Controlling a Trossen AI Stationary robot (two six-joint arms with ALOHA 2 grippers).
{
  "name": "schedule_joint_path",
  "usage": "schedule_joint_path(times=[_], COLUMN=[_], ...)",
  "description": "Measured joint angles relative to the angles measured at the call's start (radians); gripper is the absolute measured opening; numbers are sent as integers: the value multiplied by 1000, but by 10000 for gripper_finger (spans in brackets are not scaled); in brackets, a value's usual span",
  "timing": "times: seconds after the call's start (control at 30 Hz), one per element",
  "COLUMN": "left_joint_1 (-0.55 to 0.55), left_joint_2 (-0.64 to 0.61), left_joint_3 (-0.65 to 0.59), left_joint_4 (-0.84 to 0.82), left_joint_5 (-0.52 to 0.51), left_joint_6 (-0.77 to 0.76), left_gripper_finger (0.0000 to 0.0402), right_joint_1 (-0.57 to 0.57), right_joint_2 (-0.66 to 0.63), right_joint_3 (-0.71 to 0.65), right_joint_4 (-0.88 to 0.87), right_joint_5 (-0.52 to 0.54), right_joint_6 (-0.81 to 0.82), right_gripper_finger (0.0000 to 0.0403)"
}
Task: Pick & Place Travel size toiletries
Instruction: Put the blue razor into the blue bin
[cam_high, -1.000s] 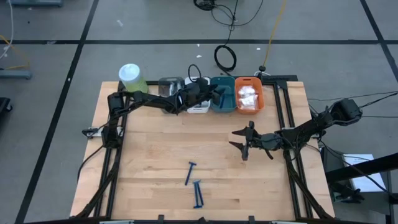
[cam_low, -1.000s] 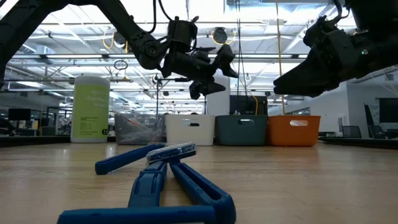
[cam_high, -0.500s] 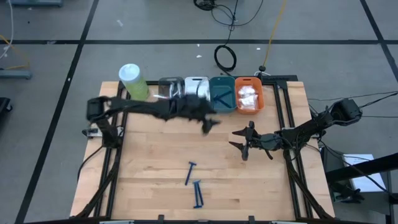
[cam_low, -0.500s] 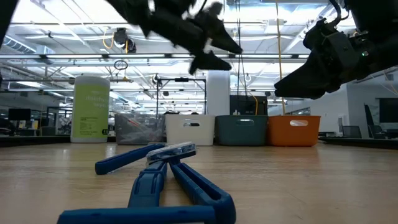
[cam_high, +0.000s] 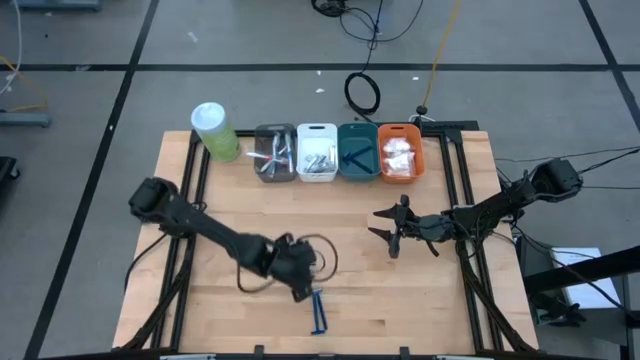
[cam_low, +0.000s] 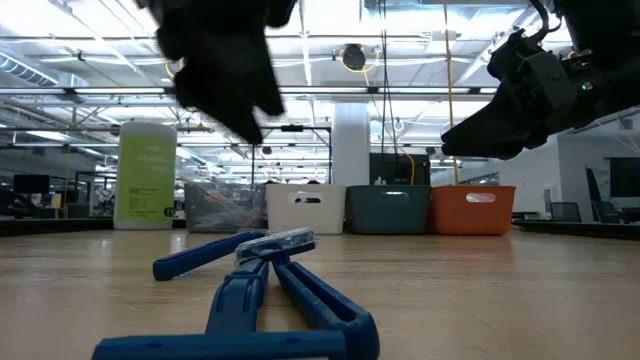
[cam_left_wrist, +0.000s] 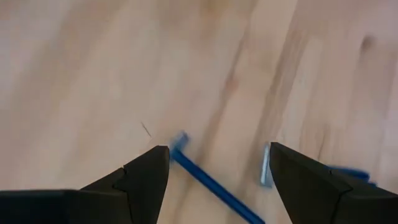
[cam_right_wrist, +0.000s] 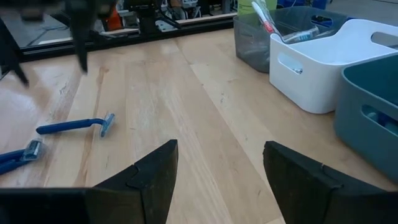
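Dark blue T-shaped razors (cam_high: 318, 310) lie flat on the wood near the table's near edge, filling the foreground of the low view (cam_low: 250, 290). My left gripper (cam_high: 297, 275) hangs open just above them. In its wrist view (cam_left_wrist: 217, 148) one razor's handle (cam_left_wrist: 208, 182) runs between the fingers and a second razor's head (cam_left_wrist: 266, 167) sits by one finger. My right gripper (cam_high: 390, 228) waits open over the table's right half, above the wood (cam_right_wrist: 221, 143). It sees two razors (cam_right_wrist: 74, 126) far off. Two more blue razors lie in the teal bin.
Along the far edge stand a pale-green cylinder (cam_high: 213, 130) and a row of bins: grey (cam_high: 275, 152), white (cam_high: 317, 152), teal (cam_high: 357, 165) and orange (cam_high: 399, 170) holding white pouches. Bare wood lies between the bins and the razors. Black rails run along both table sides.
My left gripper has left the teal bin at the far edge. It has swung fast across the table toward the near edge and come down over the razors there. The razors on the wood have not moved.
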Motion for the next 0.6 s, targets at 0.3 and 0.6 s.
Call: schedule_joint_path(times=[0.3, 0.6], left_joint_1=[-18, 12], left_joint_2=[177, 209], left_joint_3=[-1, 5], left_joint_4=[-16, -188], left_joint_5=[64, 115], left_joint_6=[-241, -389], left_gripper_finger=[269, 268], right_joint_1=[0, 0], right_joint_2=[0, 0], right_joint_3=[0, 0], right_joint_4=[9, 7], right_joint_5=[0, 0], right_joint_6=[7, 7], right_gripper_finger=[224, 224])
